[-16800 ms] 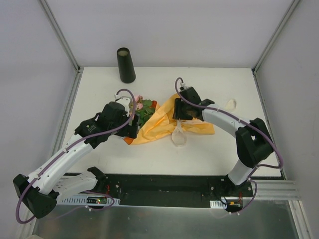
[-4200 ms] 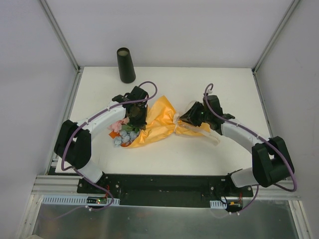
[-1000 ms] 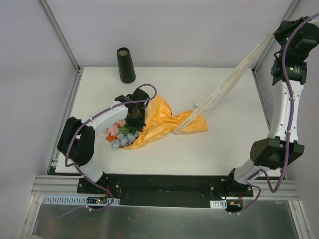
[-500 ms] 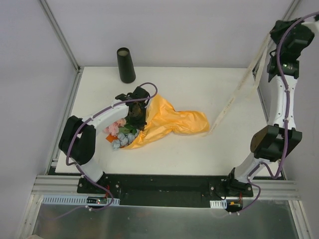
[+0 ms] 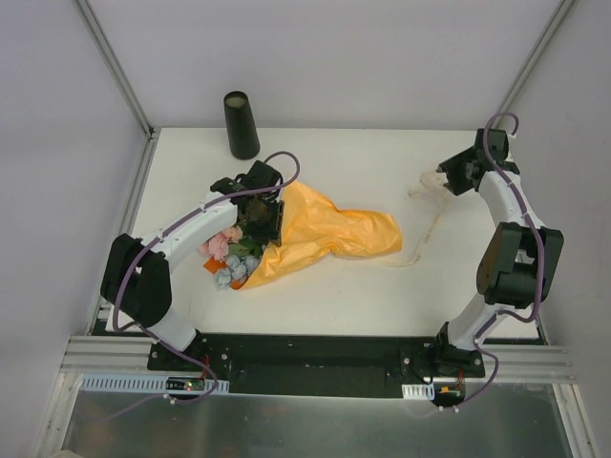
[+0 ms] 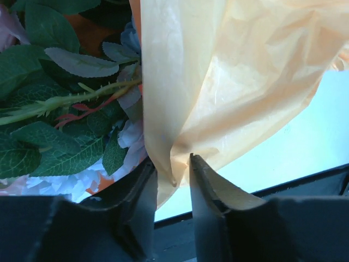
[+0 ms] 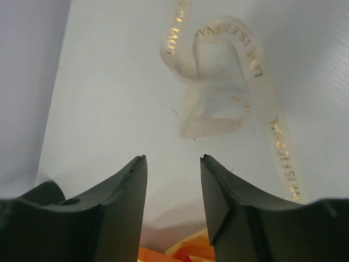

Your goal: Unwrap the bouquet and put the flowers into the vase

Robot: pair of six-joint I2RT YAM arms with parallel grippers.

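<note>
**Top view.** The vase (image 5: 242, 124) stands upright at the far left of the desk (image 5: 363, 157). No stems show at its mouth. The bouquet (image 5: 286, 239) lies on its side at mid-desk, well apart from the vase. Its orange paper (image 5: 344, 229) sits slack, narrow end to the right. The flowers (image 5: 229, 260) show at the open lower-left end. The cream ribbon (image 5: 426, 224) lies loose on the desk to the right of the cone, near its tip and not around it. The left pincer (image 5: 258, 229) is down at the cone's mouth, beside the flower heads. The right pincer (image 5: 441, 181) hangs at the far right, by the ribbon's upper end.

**Left wrist view.** The fingers (image 6: 143, 202) stand narrow, with a folded edge of the paper in the gap. Whether they clamp that fold or merely flank it cannot be told. Green leaves, a thin stem and pale blooms lie to the left, inside the wrap.

**Right wrist view.** The jaws stand wide with nothing between them. The ribbon lies curled on the desk beyond, clear of both fingers. A scrap of orange shows at the lower edge.

**Progress.** The tie appears to be off. The paper encloses the stems, so the unwrapping is judged partly done. No flower is in the vase. Left to do: open the paper, free the flowers and stand them in the vase.
</note>
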